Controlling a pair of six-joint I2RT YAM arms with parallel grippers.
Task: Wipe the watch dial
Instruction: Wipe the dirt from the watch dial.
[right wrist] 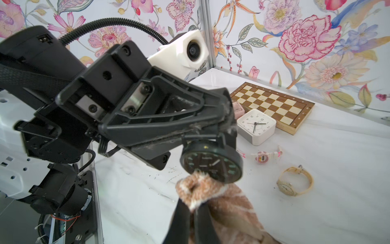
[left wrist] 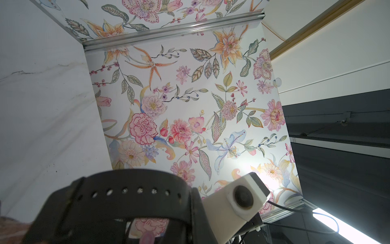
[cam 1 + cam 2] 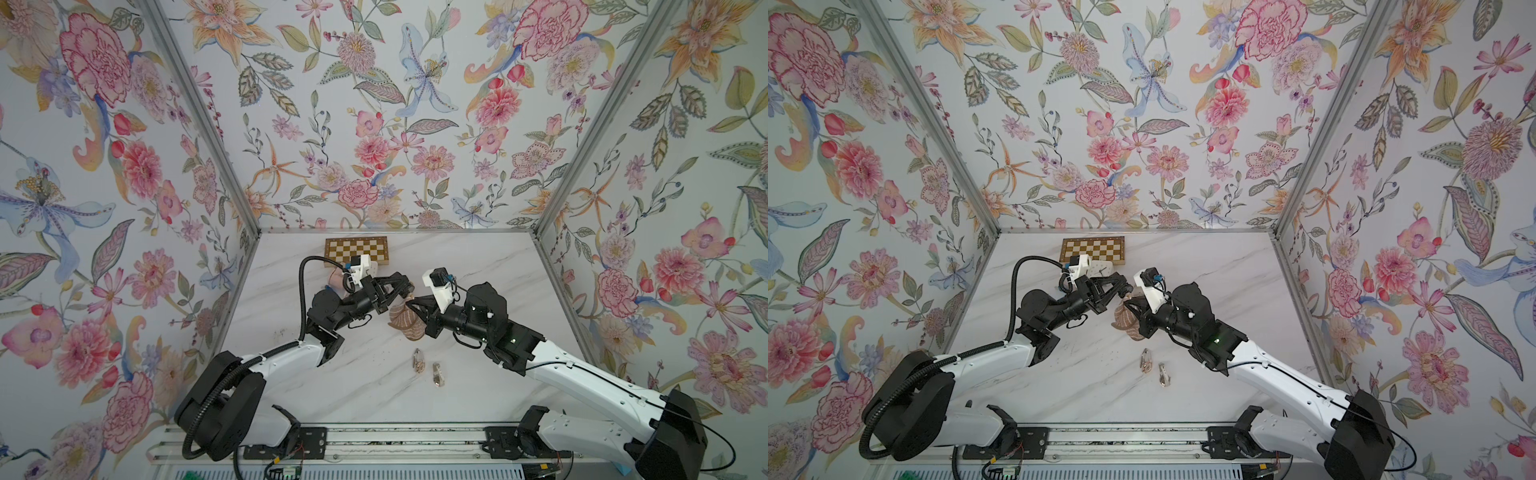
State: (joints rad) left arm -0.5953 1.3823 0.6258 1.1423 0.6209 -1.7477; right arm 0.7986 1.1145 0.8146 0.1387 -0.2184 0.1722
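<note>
Left fingers: closed tight on the black strap, right at the case, so I've got the watch pinched and held up off the surface.
Watch position: in the air between the two arms, over the middle of the surface, in front of the clock.
Dial: dark, round and tilted, with pale hour marks; it faces my right wrist camera.
Strap: its looped black band with a row of holes fills the near part of my left wrist view.
Right fingers: clamped shut on the cloth, a bunch of it poking out past the tips.
Cloth: brown with white streaks; its bunched end touches the dial's edge and the rest hangs below my right fingers.
Both top views: the two finger sets meet tip to tip and the cloth hangs under them; I can't make out the watch there.
Chessboard: flat at the back of the surface, near the wall.
Clock: white and square, just in front of the chessboard.
Pink watch: lying on the surface near the clock.
Cream watch: on the surface near the pink watch, strap looped.
</note>
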